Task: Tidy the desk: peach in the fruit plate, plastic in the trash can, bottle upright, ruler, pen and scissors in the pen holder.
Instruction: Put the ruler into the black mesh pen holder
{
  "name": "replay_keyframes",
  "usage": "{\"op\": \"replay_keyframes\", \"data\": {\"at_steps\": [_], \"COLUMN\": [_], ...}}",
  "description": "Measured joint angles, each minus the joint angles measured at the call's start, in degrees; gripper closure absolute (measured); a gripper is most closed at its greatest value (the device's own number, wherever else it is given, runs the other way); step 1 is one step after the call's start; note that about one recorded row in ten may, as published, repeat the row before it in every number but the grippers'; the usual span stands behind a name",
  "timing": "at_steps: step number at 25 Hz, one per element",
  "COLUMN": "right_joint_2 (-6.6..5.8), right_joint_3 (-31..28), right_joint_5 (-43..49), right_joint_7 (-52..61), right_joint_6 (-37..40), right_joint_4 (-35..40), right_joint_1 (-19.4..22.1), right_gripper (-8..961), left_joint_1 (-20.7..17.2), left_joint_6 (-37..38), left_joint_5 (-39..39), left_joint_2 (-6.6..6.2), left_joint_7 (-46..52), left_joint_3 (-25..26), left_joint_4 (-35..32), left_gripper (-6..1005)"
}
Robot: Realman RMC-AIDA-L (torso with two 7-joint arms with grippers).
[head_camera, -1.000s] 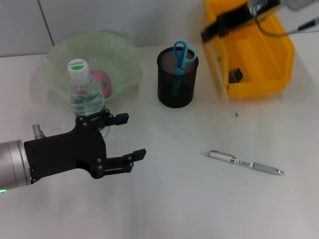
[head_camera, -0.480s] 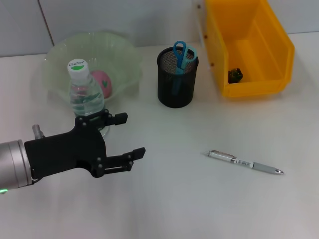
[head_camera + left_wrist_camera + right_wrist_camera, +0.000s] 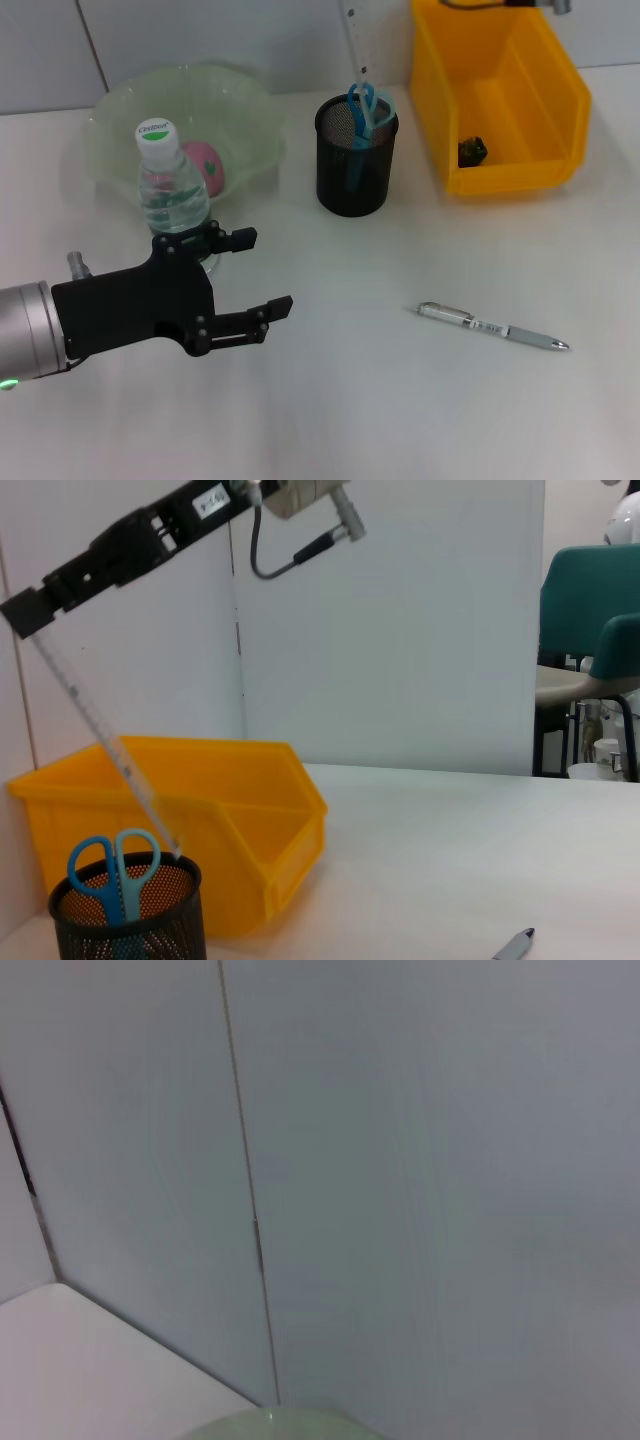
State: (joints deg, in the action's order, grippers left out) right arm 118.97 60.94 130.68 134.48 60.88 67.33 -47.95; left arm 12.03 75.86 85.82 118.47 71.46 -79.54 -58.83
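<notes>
Near the lower left, the matte black left gripper [image 3: 245,275] hovers over the white surface [image 3: 380,400], fingers spread, empty. A silver pen [image 3: 492,326] lies lower right. Beyond, the clear ruler [image 3: 100,730], by the trash can a half-second ago, slants into the mesh holder [image 3: 355,155], clamped by the right gripper [image 3: 25,615].

On the desk [image 3: 400,400], the bottle [image 3: 172,195] stands upright just before the fruit plate [image 3: 120,110], which holds the peach [image 3: 207,166]. Right of them stands the pen holder [image 3: 354,165] with scissors [image 3: 364,108] inside; the trash can [image 3: 500,95] lies farther right, the pen [image 3: 492,326] before it.
</notes>
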Motion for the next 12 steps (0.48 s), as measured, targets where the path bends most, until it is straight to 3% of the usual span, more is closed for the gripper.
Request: {"op": "replay_keyframes", "data": {"at_steps": [12], "right_joint_2": [0.18], "right_joint_3": [2.3], "right_joint_5": [-12.1], "right_joint_7": [-15.3], "right_joint_6": [-9.0], "right_joint_4": [-11.3], "right_joint_1": [0.7], "right_gripper": [571], "left_joint_1": [0.4], "left_joint_6": [-0.2], "left_joint_5": [-0.1], "left_joint_2": [0.00], "left_joint_7": [-0.2], "left_joint_3": [0.0], "left_joint_4": [1.2], "left_gripper": [172]}}
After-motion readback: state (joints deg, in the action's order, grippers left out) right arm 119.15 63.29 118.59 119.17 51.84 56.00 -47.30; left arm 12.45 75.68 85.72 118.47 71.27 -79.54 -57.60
